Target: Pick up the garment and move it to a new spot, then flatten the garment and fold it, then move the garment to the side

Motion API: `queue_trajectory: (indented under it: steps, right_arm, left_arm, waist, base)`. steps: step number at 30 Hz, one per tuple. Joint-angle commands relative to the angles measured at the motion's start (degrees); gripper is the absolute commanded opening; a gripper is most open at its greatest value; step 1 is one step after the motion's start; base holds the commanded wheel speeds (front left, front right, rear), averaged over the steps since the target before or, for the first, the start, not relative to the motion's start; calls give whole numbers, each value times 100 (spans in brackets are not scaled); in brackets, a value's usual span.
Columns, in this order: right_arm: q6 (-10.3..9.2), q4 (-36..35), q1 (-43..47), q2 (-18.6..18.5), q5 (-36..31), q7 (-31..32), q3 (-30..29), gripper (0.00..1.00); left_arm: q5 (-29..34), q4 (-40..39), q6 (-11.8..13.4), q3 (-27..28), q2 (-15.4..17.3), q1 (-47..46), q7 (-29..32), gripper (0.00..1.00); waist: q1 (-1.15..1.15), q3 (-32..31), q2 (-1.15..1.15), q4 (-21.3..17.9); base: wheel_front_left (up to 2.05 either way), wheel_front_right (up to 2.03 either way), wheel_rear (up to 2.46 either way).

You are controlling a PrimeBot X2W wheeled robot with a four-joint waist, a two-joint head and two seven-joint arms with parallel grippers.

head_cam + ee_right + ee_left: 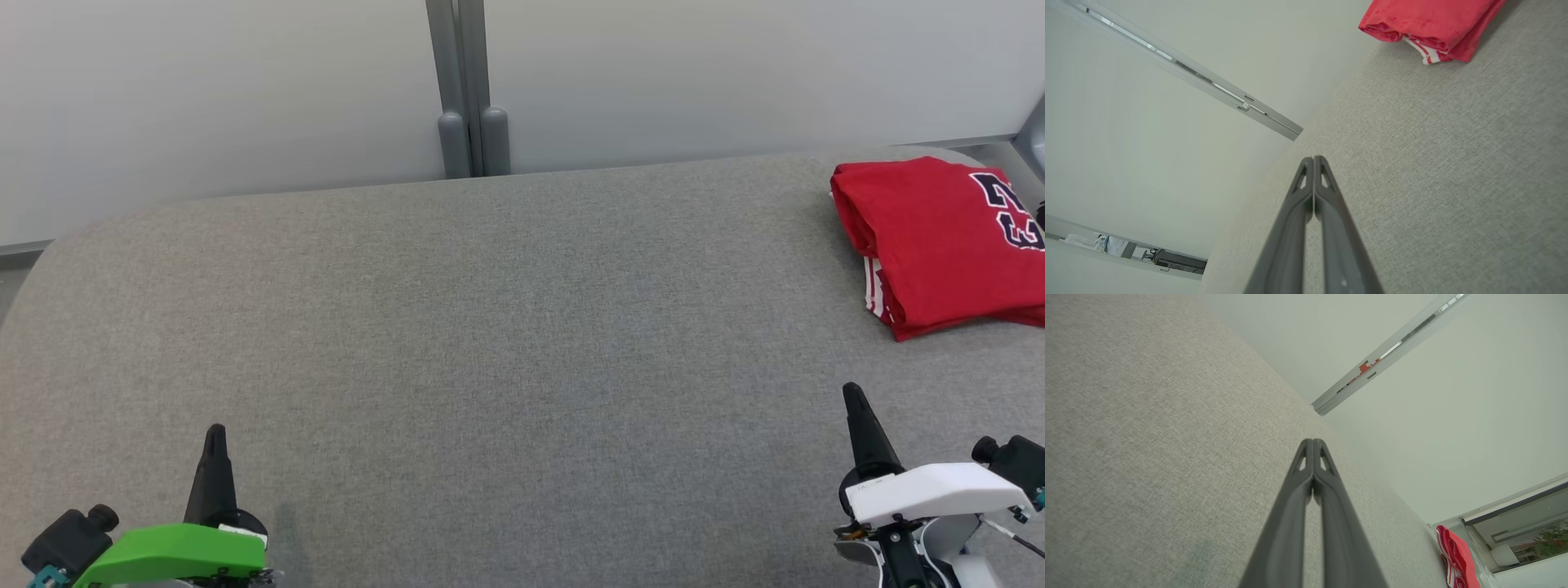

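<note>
Head view has a grey fabric-covered worktop across the frame. A folded red garment lies at its far right corner, with white stripes along one edge. Its dark, white-edged print is cut off and unreadable. By the near edge, the green-bodied left pincer and the white-bodied right pincer each have their fingers pressed together.

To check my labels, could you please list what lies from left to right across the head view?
left gripper → grey wall post → folded red garment; the right gripper shares the garment's span, so I leave it out.
</note>
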Motion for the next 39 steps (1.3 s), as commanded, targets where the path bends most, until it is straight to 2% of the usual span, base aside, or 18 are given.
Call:
queue_trajectory:
  steps: [1,19,39]
  right_arm:
    - [-3,-39,-129,-18,174,45,-38,0]
    - [-3,27,-256,34,1255,354,-164,0]
    - [-3,85,-364,82,2209,633,-279,0]
  left_arm:
    - [-188,-50,-22,22,40,-175,47,0]
    - [-1417,-4,-35,65,49,-336,353,0]
    - [-2494,39,-47,102,57,-474,633,0]
  waist:
    - [0,1,0,2]
    - [0,22,0,26]
    - [0,44,0,50]
  base:
    - [0,0,0]
    - [0,0,0]
    - [0,0,0]
